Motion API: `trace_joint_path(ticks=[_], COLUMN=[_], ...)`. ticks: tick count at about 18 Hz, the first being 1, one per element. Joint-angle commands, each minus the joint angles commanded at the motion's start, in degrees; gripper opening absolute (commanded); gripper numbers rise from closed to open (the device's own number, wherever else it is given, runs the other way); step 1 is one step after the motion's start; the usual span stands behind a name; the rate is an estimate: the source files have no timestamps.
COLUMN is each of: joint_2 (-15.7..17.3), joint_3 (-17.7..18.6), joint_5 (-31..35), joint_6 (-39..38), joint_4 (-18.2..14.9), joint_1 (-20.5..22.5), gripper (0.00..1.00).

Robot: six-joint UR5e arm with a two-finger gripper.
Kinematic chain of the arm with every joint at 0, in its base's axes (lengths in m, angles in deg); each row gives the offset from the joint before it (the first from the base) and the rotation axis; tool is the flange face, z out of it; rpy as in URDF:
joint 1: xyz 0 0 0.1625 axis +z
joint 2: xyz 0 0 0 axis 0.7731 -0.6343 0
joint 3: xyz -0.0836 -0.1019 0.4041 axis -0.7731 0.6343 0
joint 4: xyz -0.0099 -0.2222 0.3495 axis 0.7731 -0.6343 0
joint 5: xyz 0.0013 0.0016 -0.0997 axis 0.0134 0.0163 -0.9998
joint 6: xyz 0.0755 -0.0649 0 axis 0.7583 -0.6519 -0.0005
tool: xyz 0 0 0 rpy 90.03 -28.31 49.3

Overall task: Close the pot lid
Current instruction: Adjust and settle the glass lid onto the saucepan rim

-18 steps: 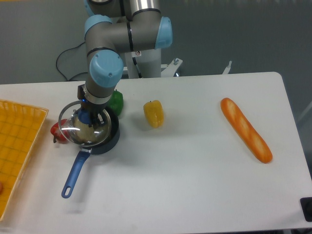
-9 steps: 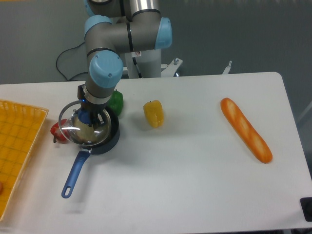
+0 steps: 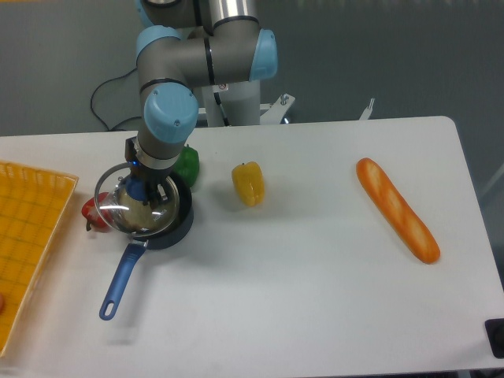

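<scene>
Lid placement was the matter in hand: the round clear glass lid with a metal rim (image 3: 118,206) was held over the small dark round saucepan (image 3: 179,223), offset toward the left so that its rim overhung the pot's left edge while the pot's right wall was left uncovered. This offset suggested that the lid was not yet seated and a shift to the right, then a lowering, was judged necessary. The tool (image 3: 144,191) was set directly above the lid's centre, its fingers closed narrowly about what was taken to be the blue knob, though the knob itself was largely hidden by the fingers. A central hold of this kind was judged to keep the lid level. The pot was placed at the left part of the white tabletop (image 3: 315,276), with its long blue handle (image 3: 120,280) pointed toward the near-left corner; the long axis was thus run diagonally from the pot body down to the front left. A green pepper (image 3: 188,164) was seen just behind the pot, a red fruit (image 3: 90,213) just left of it.
</scene>
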Motion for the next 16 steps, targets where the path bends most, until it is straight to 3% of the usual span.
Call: trace_joint_path(ticks=[16], joint_2=[-0.1], joint_3=[0.0], joint_5=[0.4], joint_6=[0.1], joint_4=[0.0], joint_1=[-0.2], gripper=[0.63])
